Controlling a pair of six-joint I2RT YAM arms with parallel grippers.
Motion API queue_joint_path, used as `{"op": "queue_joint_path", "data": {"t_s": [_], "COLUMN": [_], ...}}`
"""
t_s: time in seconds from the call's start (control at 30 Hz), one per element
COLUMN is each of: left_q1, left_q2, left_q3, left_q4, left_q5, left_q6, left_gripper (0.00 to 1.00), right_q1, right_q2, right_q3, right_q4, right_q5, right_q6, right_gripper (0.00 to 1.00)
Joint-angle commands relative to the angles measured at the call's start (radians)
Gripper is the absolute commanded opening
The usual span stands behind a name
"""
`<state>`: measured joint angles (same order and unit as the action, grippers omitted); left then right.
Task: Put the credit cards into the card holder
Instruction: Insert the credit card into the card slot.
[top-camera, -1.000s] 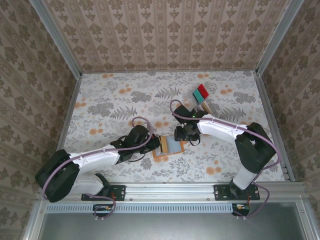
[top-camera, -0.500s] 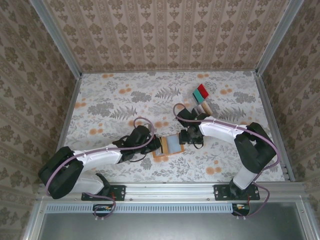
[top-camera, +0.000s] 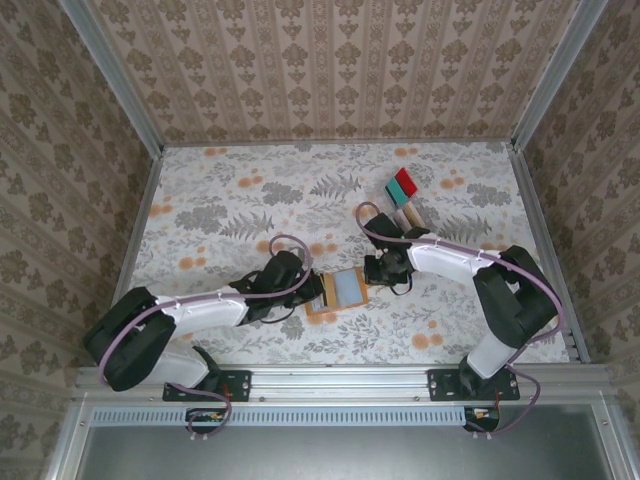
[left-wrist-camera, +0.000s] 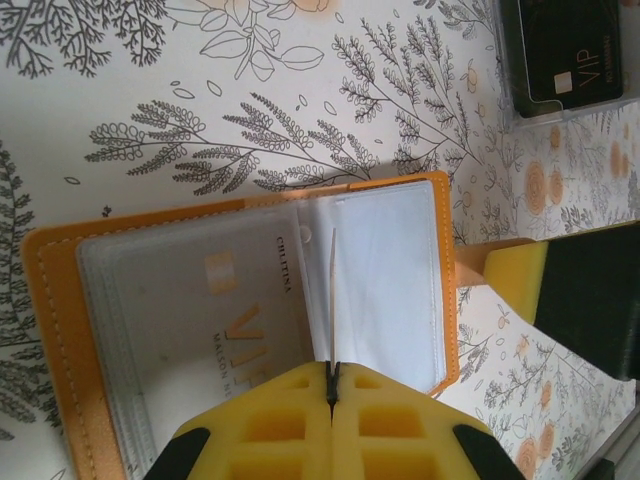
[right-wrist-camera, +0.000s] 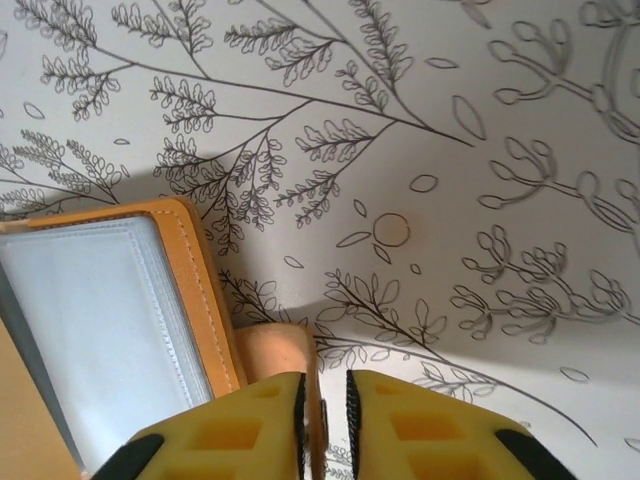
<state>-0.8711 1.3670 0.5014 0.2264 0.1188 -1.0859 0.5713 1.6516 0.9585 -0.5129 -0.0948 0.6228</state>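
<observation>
Cards (top-camera: 403, 190): loose stack, well beyond R gripper (right-wrist-camera: 323, 385); 1 inside holder (top-camera: 337, 292), by L gripper (left-wrist-camera: 331, 385).
Holder: open flat, between both grippers.
L gripper: shut on thin tan card.
R gripper: narrow, closing on holder tab (right-wrist-camera: 275, 350).
Handling: cards light, stiff, slick; prob. pinch a short edge. Sleeve flimsy.

the card holder (top-camera: 336, 292) is finished in orange-tan with pale stitching. the table (top-camera: 230, 200) is printed white with grey leaves and orange flowers, and red and teal credit cards (top-camera: 404, 184) are seen on it. the left gripper (left-wrist-camera: 331, 385) and right gripper (right-wrist-camera: 323, 400) are padded in yellow; a black card (left-wrist-camera: 565, 50) is lettered in gold.
</observation>
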Motion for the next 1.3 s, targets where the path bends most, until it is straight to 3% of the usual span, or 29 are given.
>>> {"op": "queue_joint_path", "data": {"t_s": [0.0, 0.1, 0.93, 1.1, 1.27], "left_q1": [-0.009, -0.011, -0.056, -0.057, -0.056], "left_q2": [0.022, 0.034, 0.162, 0.146, 0.139], "left_q3": [0.031, 0.020, 0.048, 0.037, 0.034], "left_q4": [0.053, 0.084, 0.138, 0.146, 0.133], "left_q5": [0.001, 0.003, -0.005, -0.019, -0.030], "left_q6": [-0.021, -0.032, -0.055, -0.067, -0.066], "left_gripper": [0.00, 0.00, 0.00, 0.00, 0.00], "right_q1": [0.001, 0.001, 0.024, 0.019, -0.037], "right_q2": [0.019, 0.019, -0.006, -0.057, -0.164], "right_q3": [-0.030, -0.055, -0.152, -0.135, -0.099], "right_q4": [0.031, 0.050, 0.110, 0.049, -0.048], "right_q5": [-0.048, -0.064, -0.081, -0.014, 0.050], "right_q6": [0.000, 0.009, 0.081, 0.071, 0.041], "right_gripper": [0.12, 0.07, 0.06, 0.19, 0.41]}}
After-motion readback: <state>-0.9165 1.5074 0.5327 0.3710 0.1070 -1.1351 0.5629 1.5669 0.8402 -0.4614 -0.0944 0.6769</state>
